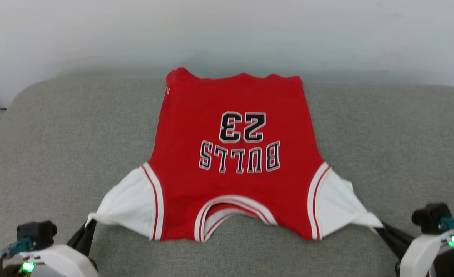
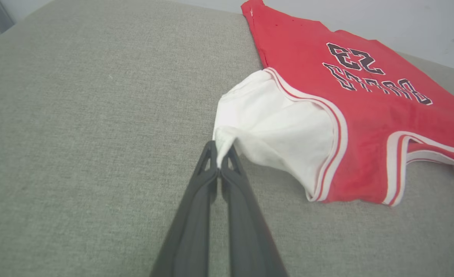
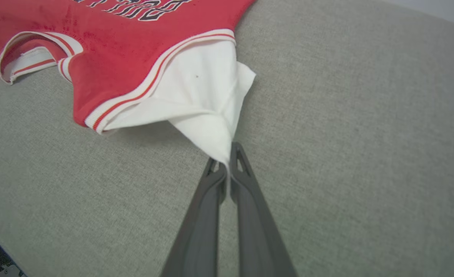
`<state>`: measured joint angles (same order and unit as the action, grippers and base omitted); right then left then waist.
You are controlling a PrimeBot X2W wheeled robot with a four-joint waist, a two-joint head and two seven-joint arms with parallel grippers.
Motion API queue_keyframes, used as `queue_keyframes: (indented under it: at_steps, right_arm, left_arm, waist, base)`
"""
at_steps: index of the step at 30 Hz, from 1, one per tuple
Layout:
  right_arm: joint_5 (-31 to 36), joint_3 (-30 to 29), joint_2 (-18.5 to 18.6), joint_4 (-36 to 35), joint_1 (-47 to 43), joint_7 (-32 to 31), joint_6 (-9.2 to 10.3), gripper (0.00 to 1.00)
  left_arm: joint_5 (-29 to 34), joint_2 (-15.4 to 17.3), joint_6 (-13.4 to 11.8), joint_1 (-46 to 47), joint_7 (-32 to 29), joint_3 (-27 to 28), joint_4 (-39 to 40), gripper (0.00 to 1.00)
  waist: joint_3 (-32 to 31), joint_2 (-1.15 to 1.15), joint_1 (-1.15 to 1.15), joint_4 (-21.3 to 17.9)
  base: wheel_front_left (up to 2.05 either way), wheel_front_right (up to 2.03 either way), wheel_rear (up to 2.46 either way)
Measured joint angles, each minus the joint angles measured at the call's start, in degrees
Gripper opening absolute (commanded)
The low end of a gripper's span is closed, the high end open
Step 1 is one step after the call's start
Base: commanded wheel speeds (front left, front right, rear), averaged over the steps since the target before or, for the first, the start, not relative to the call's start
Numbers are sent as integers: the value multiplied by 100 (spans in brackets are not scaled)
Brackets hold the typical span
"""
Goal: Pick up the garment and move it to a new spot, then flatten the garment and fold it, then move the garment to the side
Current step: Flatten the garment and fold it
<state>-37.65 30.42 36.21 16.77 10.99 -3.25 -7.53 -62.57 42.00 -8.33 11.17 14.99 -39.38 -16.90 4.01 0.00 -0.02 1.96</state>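
Now the garment (image 1: 234, 184) lies spread out, "23" side up, on the grey upholstered cushion (image 1: 57, 134), collar nearest the robot. The left hand (image 1: 90, 224) is pinched tight on the tip of one white sleeve, and the right hand (image 1: 379, 227) is clamped on the other. There's a pale wall (image 1: 227, 30) behind.

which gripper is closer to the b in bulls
Right. The right gripper, shut on the garment's white sleeve tip, sits right of the B, nearer the robot; the left gripper pinches the other sleeve tip, across the whole word from it.
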Motion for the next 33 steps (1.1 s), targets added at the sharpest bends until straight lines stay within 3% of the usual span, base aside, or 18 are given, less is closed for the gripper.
queue_keyframes:
  at_steps: [16, 23, 24, 25, 26, 33]
  right_arm:
    - [352, -1326, -336, -984, -2644, -593, 0, 0]
    - [494, -1713, -617, -1272, -3171, -715, 0, 0]
    - [499, -1779, -670, -1310, -3176, -715, 0, 17]
    - [531, -1852, -730, -1338, -3176, -713, 0, 55]
    - [568, -1916, -781, -1373, -3169, -709, 0, 100]
    - [710, -2577, -912, -1716, -2975, -690, 0, 100]
  left_arm:
    - [-267, 82, -230, -1520, 0, 313, 305, 0]
    - [-209, 20, -282, -1755, 0, 517, 459, 0]
    - [-186, 0, -301, -1767, 0, 544, 488, 0]
    - [-149, -29, -307, -1775, 0, 566, 517, 0]
    - [-123, -57, -323, -1778, 0, 588, 554, 0]
    - [208, -175, -378, -1711, 1, 706, 806, 0]
  waist:
    - [-488, 0, 0, -45]
    - [-449, 0, 1, -39]
    - [-444, 0, 1, -38]
    - [-440, 0, 1, -38]
    - [-435, 0, 1, -37]
    - [-398, 0, 1, 63]
  base:
    - [0, 0, 0]
    - [0, 0, 0]
    - [0, 0, 0]
    - [0, 0, 0]
    - [0, 0, 0]
    - [0, 0, 0]
